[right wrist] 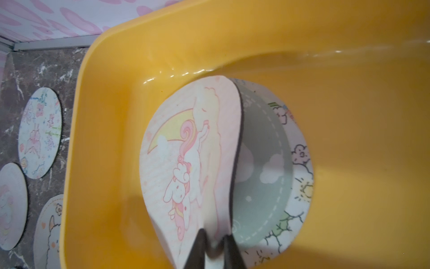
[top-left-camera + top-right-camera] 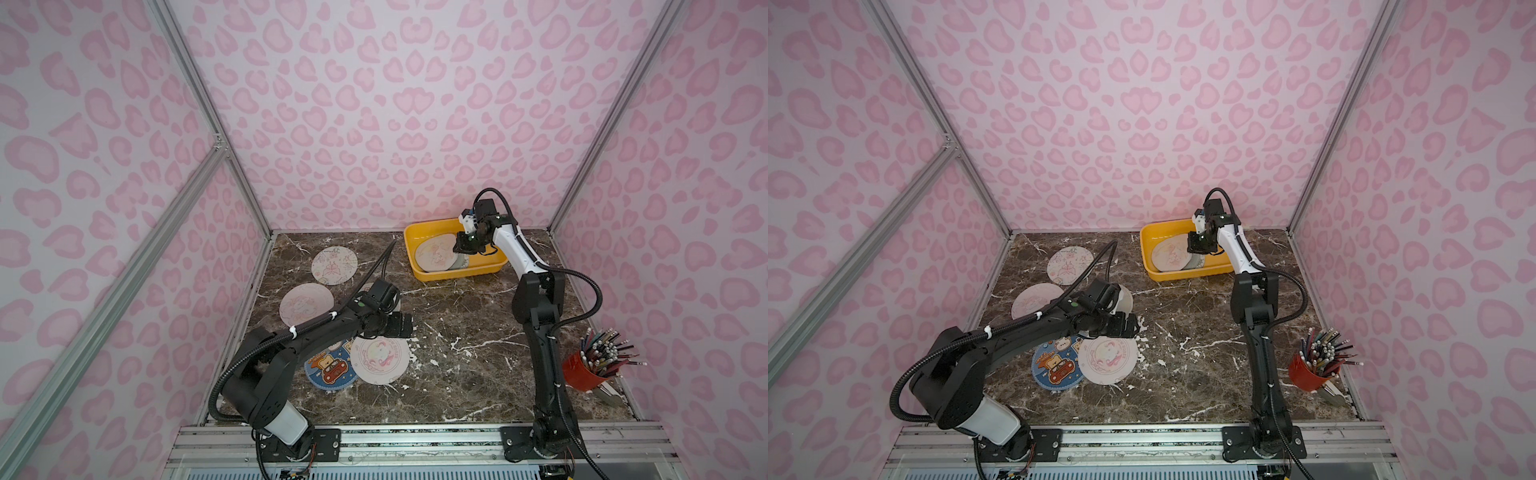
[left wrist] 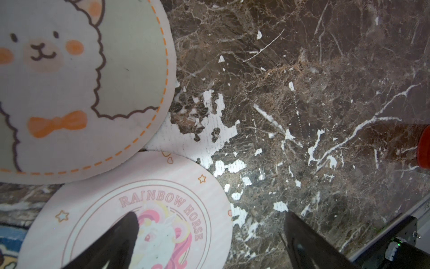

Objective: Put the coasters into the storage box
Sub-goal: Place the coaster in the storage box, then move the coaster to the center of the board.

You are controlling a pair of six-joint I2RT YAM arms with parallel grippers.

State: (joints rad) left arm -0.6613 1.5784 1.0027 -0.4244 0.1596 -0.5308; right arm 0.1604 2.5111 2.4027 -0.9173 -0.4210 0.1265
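Right gripper [image 1: 214, 235] straddles the rim of a pink coaster [image 1: 186, 151], fingers narrowly apart; whether they pinch it I cannot tell. The coaster stands tilted inside the box [image 1: 104, 116], leaning over a grey coaster [image 1: 263, 163]. Best to spread the fingers fully, let it drop flat on the pile, then lift straight up so no tip drags it over the wall. Left gripper [image 3: 210, 216] hangs wide open above the horse coaster [image 3: 151, 198] on the table [image 3: 302, 93]; its edge overlapping the blue coaster [image 2: 330, 368] looks easiest to nip
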